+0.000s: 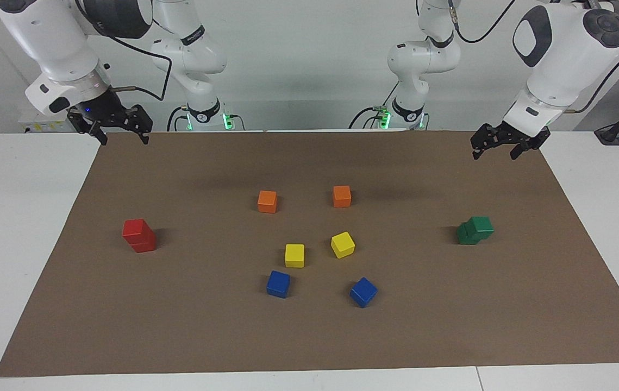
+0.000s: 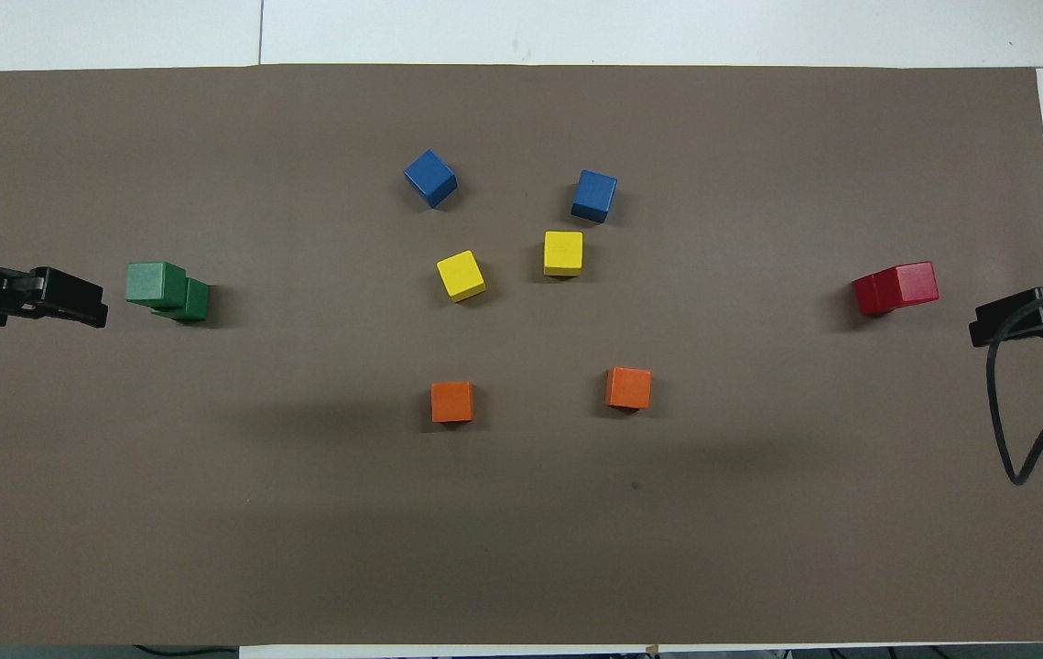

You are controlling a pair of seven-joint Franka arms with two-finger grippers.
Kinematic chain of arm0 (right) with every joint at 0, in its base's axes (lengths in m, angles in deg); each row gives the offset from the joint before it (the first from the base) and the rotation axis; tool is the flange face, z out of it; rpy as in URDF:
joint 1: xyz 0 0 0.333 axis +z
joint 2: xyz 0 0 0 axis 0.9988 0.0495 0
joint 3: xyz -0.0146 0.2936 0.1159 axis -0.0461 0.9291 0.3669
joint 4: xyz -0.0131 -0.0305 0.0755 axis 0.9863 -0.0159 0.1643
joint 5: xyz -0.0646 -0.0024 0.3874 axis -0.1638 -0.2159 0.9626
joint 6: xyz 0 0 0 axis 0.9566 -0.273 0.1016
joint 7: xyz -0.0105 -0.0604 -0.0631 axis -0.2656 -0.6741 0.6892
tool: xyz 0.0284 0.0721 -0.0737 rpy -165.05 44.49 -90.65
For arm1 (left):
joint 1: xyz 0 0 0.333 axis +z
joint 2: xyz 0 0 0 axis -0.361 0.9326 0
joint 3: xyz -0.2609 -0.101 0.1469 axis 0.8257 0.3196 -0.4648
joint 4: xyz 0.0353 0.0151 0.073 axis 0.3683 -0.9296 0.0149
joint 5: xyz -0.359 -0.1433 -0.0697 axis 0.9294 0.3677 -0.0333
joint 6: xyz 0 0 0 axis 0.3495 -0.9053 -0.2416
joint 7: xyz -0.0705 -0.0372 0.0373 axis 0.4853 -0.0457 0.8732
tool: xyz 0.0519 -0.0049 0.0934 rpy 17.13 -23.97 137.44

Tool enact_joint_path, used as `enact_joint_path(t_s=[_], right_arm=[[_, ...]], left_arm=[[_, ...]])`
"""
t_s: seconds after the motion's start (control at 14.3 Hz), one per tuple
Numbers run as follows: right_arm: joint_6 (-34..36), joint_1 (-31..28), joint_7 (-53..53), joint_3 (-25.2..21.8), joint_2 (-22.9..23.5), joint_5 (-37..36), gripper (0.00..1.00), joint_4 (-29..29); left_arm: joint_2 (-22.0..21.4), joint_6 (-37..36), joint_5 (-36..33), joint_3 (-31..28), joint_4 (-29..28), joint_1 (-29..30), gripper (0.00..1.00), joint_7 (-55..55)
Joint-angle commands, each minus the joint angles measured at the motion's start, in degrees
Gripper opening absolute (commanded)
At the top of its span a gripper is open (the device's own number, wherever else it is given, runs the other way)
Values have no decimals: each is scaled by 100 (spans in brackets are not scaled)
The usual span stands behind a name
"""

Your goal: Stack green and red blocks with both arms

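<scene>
Two red blocks [image 1: 139,235] stand stacked at the right arm's end of the brown mat [image 1: 309,336], the upper one slightly turned on the lower; the red stack [image 2: 896,288] also shows from overhead. Two green blocks [image 1: 475,229] stand stacked at the left arm's end, the upper cube overhanging the lower; the green stack [image 2: 164,288] also shows from overhead. My right gripper [image 1: 124,138] hangs open and empty over the mat's edge at its own end. My left gripper [image 1: 495,153] hangs open and empty above the mat's edge, apart from the green stack. Overhead, the left gripper [image 2: 86,307] shows whole and the right gripper [image 2: 988,328] only in part.
In the mat's middle lie two orange cubes [image 1: 267,201] [image 1: 342,196], two yellow cubes [image 1: 294,255] [image 1: 343,244] and two blue cubes [image 1: 278,284] [image 1: 363,292], all single and apart. White table surrounds the mat.
</scene>
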Motion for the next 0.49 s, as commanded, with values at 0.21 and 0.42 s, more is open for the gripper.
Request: enact_joint_path(t_s=[0.21, 0.42], right_arm=[[-342, -34, -161, 40, 24, 27, 100, -23], [-342, -34, -161, 40, 16, 27, 100, -14]], left_arm=[[39, -56, 19, -19, 91, 2, 100, -30], [39, -56, 19, -19, 91, 2, 100, -30]])
